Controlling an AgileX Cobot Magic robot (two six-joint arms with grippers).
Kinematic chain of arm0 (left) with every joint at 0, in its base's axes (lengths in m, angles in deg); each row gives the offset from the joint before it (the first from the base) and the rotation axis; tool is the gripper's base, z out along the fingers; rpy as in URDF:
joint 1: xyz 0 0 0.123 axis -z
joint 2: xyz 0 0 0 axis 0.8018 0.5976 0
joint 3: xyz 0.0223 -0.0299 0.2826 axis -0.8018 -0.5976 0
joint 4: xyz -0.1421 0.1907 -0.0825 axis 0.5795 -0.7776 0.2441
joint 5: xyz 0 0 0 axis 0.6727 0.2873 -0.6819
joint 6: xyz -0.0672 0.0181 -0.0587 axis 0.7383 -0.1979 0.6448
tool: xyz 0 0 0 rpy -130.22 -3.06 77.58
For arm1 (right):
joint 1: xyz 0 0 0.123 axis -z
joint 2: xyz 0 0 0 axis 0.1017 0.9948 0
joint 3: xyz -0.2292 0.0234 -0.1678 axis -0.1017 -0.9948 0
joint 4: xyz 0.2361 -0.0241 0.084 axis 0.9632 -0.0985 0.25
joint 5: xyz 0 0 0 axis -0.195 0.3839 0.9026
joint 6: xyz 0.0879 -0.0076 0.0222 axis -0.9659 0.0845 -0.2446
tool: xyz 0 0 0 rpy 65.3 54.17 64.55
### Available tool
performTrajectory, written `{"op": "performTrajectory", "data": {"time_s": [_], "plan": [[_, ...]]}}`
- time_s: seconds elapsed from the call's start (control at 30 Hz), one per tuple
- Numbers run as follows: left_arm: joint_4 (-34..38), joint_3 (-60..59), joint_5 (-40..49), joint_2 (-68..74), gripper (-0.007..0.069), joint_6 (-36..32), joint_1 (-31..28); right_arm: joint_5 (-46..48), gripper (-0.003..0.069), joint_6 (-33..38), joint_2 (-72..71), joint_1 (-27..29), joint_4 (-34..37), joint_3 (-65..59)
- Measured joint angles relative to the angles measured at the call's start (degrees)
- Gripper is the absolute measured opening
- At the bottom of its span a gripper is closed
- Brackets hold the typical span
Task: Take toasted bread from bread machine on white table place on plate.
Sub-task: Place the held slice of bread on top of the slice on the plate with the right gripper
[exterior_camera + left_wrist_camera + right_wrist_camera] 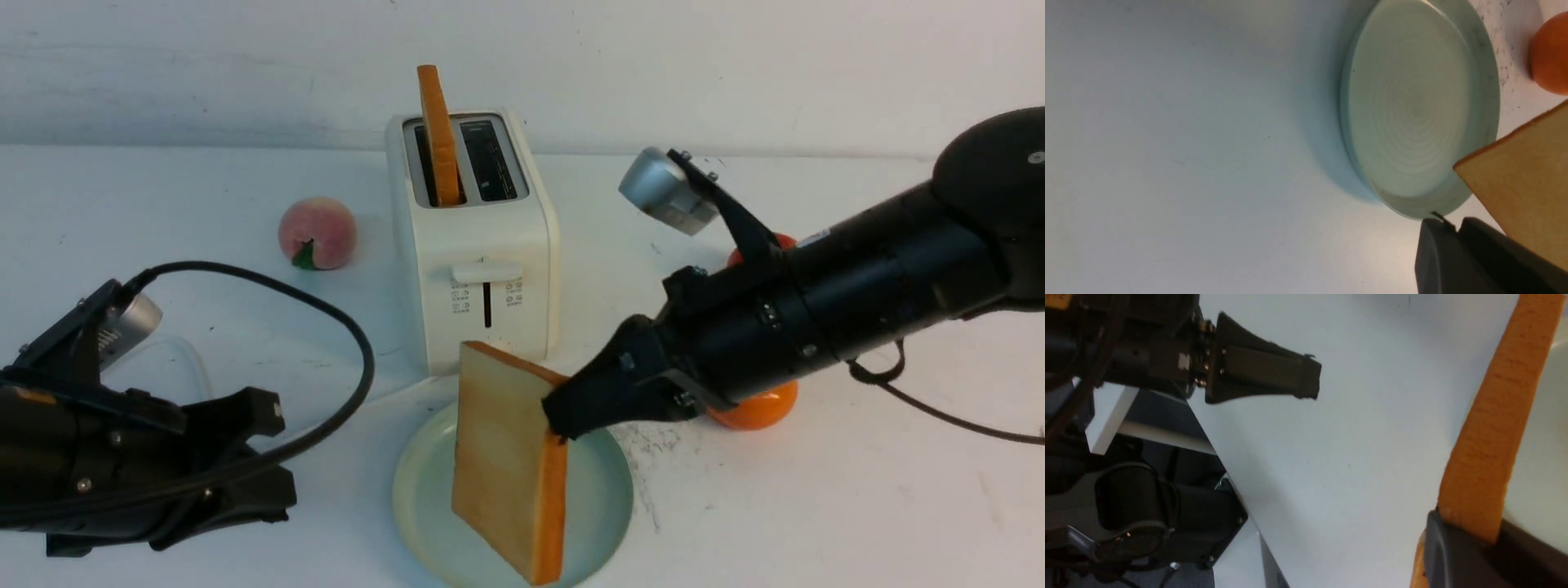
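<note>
So one slice of toasted bread (502, 457) is up on edge over the plate (606, 490), broad face to the left, low corner above the near rim. Can't tell if it's actually touching. The right gripper (559, 420) comes in from the right and is pinching it by the orange crust edge, high on the slice, so most of the bread hangs below and left of the fingertips.

The other slice (437, 131) sticks up out of the left slot of the bread machine (482, 245), just beyond the plate.

The left gripper (273, 453) hovers near-left over the white table (816, 506), apart from the plate, nothing in it. Fingers look close together, but I can't tell if it's fully closed.

There's a peach (317, 233) left of the toaster and an orange fruit (755, 408) half hidden behind the right arm.
</note>
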Motion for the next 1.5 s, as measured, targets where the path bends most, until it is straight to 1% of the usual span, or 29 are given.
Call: {"op": "performTrajectory", "data": {"time_s": [0.13,0.37,0.5,0.6,0.77,1.0,1.03,1.07,1.1,1.2,1.23,1.27,1.3,1.33,1.37,1.43,1.47,1.5], "plan": [[0.0,0.0,0.0,0.0,0.0059,0.0,0.0,-0.48,0.0049,1.89,2.78,0.0,2.9,0.0],[0.0,0.0,0.0,0.0,0.0071,0.0,0.0,-2.46,0.0049,2.55,9.61,0.0,4.38,0.0],[0.0,0.0,0.0,0.0,0.0074,0.0,0.0,-2.71,0.0049,2.55,13.5,0.05,7.21,0.06],[0.0,0.0,0.0,0.0,0.0075,0.0,0.0,-2.66,0.0049,2.55,14.34,0.05,7.6,0.06],[-0.44,0.0,0.0,0.0,0.0082,0.0,0.0,-4.44,0.006,2.56,15.45,0.05,6.01,0.06],[-1.3,0.0,0.0,0.0,0.009,0.0,0.0,-9.97,0.0143,2.56,15.57,0.05,4.59,0.0],[-1.3,0.0,0.0,0.0,0.0091,0.0,0.0,-11.36,0.0174,2.75,15.57,0.05,4.33,0.0],[-1.3,0.0,0.0,0.0,0.0092,0.0,0.0,-11.36,0.0179,2.83,15.57,0.05,4.33,0.0],[-1.32,0.0,0.0,0.0,0.0092,0.0,0.0,-12.49,0.0215,3.43,15.67,0.05,4.25,0.0],[-1.32,0.0,0.0,0.0,0.0092,0.0,0.0,-13.91,0.0288,5.06,15.73,0.05,4.25,0.0],[-1.32,0.0,0.0,0.0,0.0092,0.0,0.0,-14.13,0.0293,5.14,15.73,0.05,4.25,0.0],[-1.4,0.0,0.0,0.0,0.0094,0.0,0.0,-15.03,0.033,5.47,15.73,0.05,4.19,0.0],[-1.4,0.0,0.0,0.0,0.0096,0.0,0.0,-15.66,0.0351,5.54,15.73,0.05,3.97,0.0],[-1.45,0.0,0.0,0.0,0.0098,0.0,0.0,-16.47,0.037,5.65,15.73,0.05,3.58,0.0],[-1.45,0.0,0.0,0.0,0.0098,0.0,0.0,-16.47,0.0374,5.65,15.73,0.05,3.58,0.0],[-1.53,0.0,0.0,0.0,0.0101,0.0,0.0,-19.05,0.0406,5.72,15.73,0.05,1.22,0.0],[-1.52,0.0,0.0,0.0,0.0101,0.0,0.0,-19.45,0.0407,5.72,15.73,0.05,0.67,0.0],[-1.66,0.0,0.0,0.0,0.0102,0.0,0.0,-20.57,0.0414,5.72,15.73,0.05,-1.52,0.0]]}}
